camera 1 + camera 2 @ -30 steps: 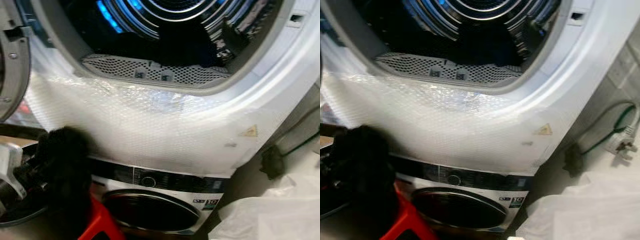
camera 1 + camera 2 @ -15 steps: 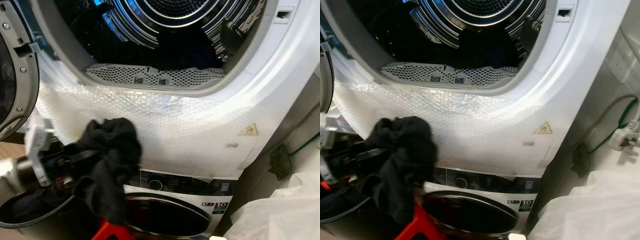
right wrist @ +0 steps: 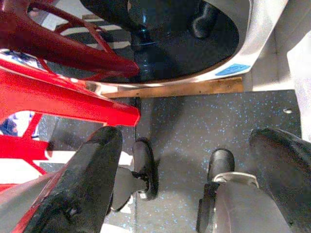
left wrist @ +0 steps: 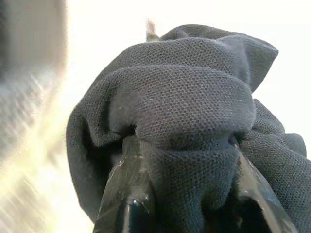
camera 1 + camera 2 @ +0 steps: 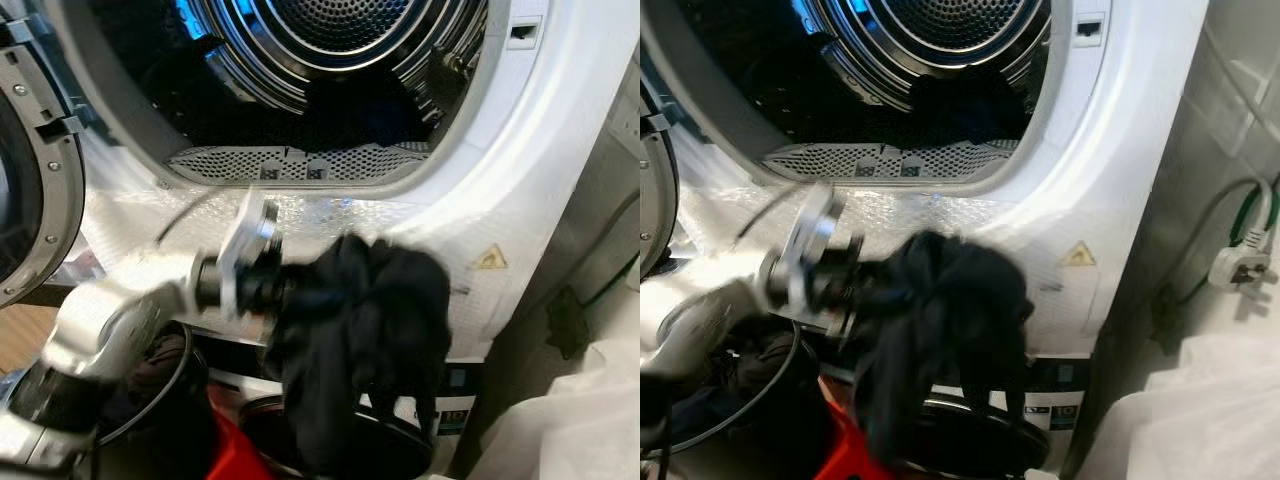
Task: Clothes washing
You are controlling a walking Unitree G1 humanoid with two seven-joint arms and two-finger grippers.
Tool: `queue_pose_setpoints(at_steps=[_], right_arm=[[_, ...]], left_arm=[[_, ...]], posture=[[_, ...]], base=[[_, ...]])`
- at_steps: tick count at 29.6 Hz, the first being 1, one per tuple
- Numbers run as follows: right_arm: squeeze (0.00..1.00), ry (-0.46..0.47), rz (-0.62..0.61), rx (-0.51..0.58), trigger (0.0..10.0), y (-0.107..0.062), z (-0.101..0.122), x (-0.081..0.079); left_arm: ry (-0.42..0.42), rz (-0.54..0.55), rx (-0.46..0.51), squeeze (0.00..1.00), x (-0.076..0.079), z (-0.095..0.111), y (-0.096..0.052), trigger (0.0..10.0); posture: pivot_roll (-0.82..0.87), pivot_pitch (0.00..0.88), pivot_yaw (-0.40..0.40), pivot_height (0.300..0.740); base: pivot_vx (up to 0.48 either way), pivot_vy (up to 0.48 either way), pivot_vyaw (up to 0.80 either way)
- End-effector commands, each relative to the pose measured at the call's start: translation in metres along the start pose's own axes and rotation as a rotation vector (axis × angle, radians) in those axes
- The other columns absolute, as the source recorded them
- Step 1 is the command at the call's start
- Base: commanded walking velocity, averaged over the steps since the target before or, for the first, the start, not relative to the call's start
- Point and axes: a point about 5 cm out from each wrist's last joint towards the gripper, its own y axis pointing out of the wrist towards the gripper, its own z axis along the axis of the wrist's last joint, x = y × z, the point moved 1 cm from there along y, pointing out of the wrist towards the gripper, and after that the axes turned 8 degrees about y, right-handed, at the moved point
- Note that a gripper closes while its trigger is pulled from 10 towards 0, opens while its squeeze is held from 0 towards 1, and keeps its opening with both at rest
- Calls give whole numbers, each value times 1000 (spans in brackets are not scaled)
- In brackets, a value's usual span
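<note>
Clearly the black garment (image 5: 360, 350) is soft and light: it bunches into thick folds and hangs limp below the grip, a tail of it drooping in front of the lower machine's dark round door (image 5: 985, 440). It looks like a fine knit, not slippery, so a pinch through a gathered bundle should hold, though loose ends could snag on the drum's rim. Taking it by the bunched middle, as now, keeps most of the cloth together.

The left gripper (image 4: 189, 194) is pinching that bundle, its two black fingers (image 4: 124, 194) pressed in on either side of a fat fold, narrowly apart with cloth packed between them. The white left arm (image 5: 120, 320) reaches across the white front panel (image 5: 520, 200) of the upper machine, holding the garment just below the perforated lint grille (image 5: 300, 165) at the lower edge of the open drum (image 5: 330, 60).

The right gripper (image 3: 180, 174) hangs low over the speckled floor (image 3: 194, 126), fingers spread wide and holding nothing, beside a red plastic frame (image 3: 63, 92).
</note>
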Motion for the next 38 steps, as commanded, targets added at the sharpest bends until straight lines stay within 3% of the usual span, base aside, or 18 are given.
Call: queue_pose_setpoints(at_steps=[1,2,4,6,9,12,14,18,24,25,27,29,30,31,32,33,34,38], right_arm=[[0,20,-5,-14,10000,-1,-7,0],[0,20,-5,-14,10000,-1,-7,0],[0,20,-13,-17,10000,-2,-9,4],[0,19,-17,-19,10000,-3,-10,6],[0,19,-19,-19,10000,-3,-11,7],[0,13,-30,-26,10000,-5,-15,14],[0,16,-36,-26,10000,-6,-16,17],[0,17,-45,-30,10000,-8,-22,23],[0,6,-57,-42,10000,-11,-28,31],[0,6,-62,-44,10000,-13,-30,34],[0,5,-64,-44,10000,-13,-31,35],[0,6,-65,-41,10000,-14,-33,37],[0,6,-65,-40,10000,-14,-33,37],[0,6,-65,-39,10000,-15,-34,38],[0,6,-65,-39,10000,-15,-34,38],[0,6,-66,-38,10000,-16,-36,39],[0,5,-65,-37,10000,-16,-36,39],[0,-1,-66,-41,10000,-18,-41,42]], left_arm=[[149,100,94,0,-29,36,-1,0],[149,100,94,0,-29,36,-1,0],[252,156,210,0,-50,71,3,0],[288,215,271,0,-62,87,2,0],[318,269,313,0,-73,96,1,0],[428,572,427,0,-106,127,-13,0],[433,651,445,0,-113,132,-17,0],[543,829,347,0,-123,128,-23,0],[597,1025,219,0,-135,116,-32,0],[564,1057,143,0,-139,103,-34,1451],[518,1067,122,0,-141,95,-35,1451],[438,1053,-5,0,-143,68,-33,4863],[422,1048,-32,0,-143,63,-33,4863],[397,1033,-83,0,-142,52,-32,10000],[397,1033,-83,0,-142,52,-32,10000],[297,983,-122,0,-140,35,-30,10000],[272,982,-123,0,-140,32,-30,10000],[243,962,-100,0,-139,32,-27,10000]], posture=[[22,0,138,740],[22,0,138,740],[16,0,133,740],[13,0,131,740],[10,0,131,740],[-10,0,125,740],[-26,9,123,740],[-46,32,114,740],[-59,50,109,740],[-73,61,109,740],[-73,61,109,740],[-93,76,105,740],[-93,76,105,740],[-103,88,105,740],[-103,88,105,740],[-109,94,102,740],[-114,102,100,740],[-117,113,95,740]], base=[[0,0,0],[0,0,0],[0,0,0],[0,0,0],[0,0,0],[0,0,0],[0,0,0],[0,0,0],[0,0,0],[0,0,0],[0,0,0],[0,0,0],[0,0,0],[0,0,0],[0,0,0],[0,0,0],[0,0,0],[0,0,0]])
